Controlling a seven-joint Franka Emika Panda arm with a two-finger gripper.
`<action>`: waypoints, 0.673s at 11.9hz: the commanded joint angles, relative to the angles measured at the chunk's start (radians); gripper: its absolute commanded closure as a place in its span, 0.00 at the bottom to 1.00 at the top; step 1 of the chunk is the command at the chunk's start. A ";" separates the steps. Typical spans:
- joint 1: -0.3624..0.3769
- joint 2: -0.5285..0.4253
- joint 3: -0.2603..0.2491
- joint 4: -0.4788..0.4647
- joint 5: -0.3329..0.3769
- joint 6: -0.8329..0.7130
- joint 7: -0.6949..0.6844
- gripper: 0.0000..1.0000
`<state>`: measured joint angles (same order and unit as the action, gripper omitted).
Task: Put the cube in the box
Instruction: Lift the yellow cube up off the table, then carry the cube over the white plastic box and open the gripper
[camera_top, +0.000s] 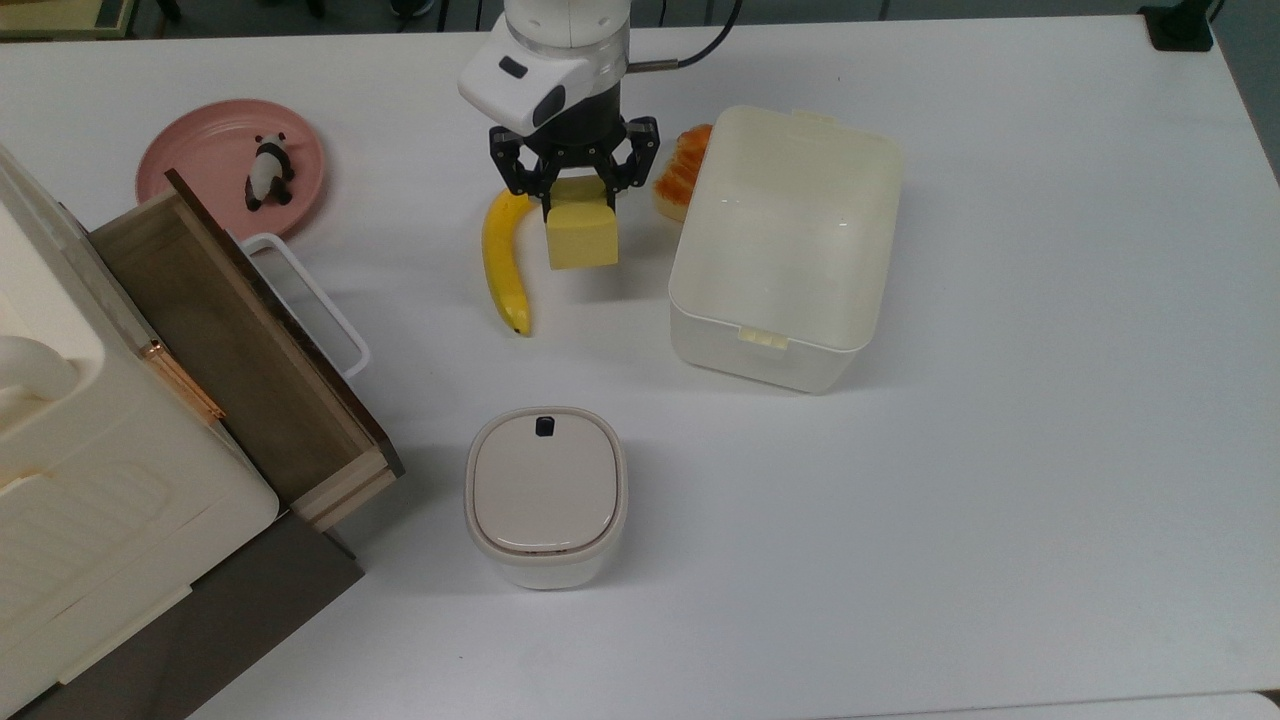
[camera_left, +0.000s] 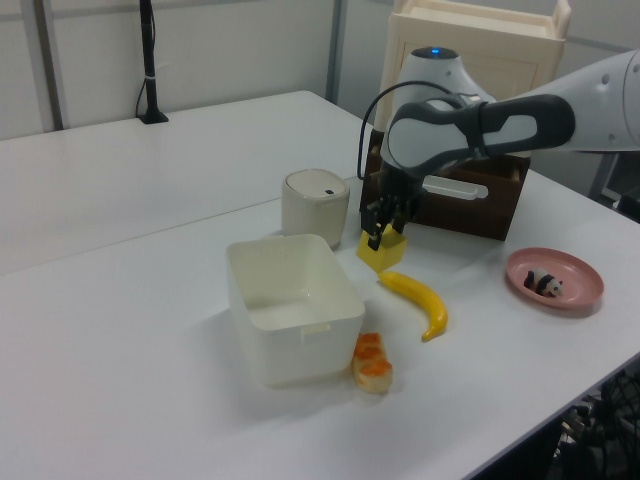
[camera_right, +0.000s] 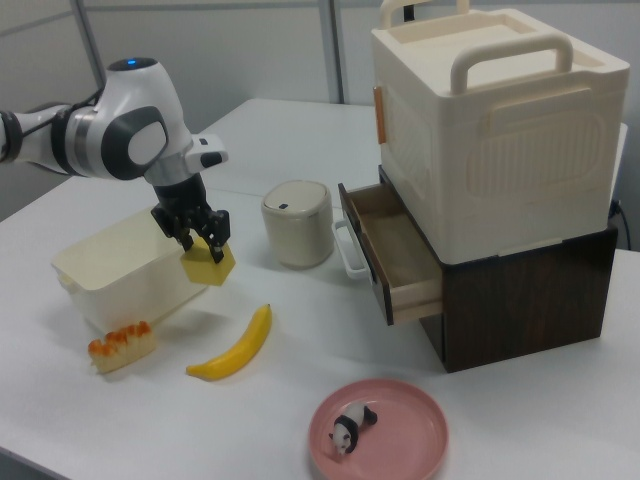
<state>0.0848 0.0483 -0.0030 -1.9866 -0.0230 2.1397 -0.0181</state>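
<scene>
The pale-yellow cube hangs in the air, held from above by my gripper, which is shut on it. In the left view the cube is lifted above the table beside the box; in the right view the cube hangs under the gripper. The cream-white box stands open and empty, to the top view's right of the cube. The box lies behind the cube in the right view.
A banana lies just to the top view's left of the cube. An orange pastry rests against the box's far left corner. A lidded bin, an open wooden drawer and a pink plate with a panda figure occupy the top view's left.
</scene>
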 joint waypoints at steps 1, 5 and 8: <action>0.035 -0.045 -0.006 0.038 0.050 -0.087 0.015 0.44; 0.085 -0.056 0.000 0.069 0.092 -0.118 0.075 0.44; 0.139 -0.051 0.012 0.080 0.094 -0.116 0.121 0.44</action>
<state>0.1801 0.0085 0.0054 -1.9162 0.0537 2.0507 0.0544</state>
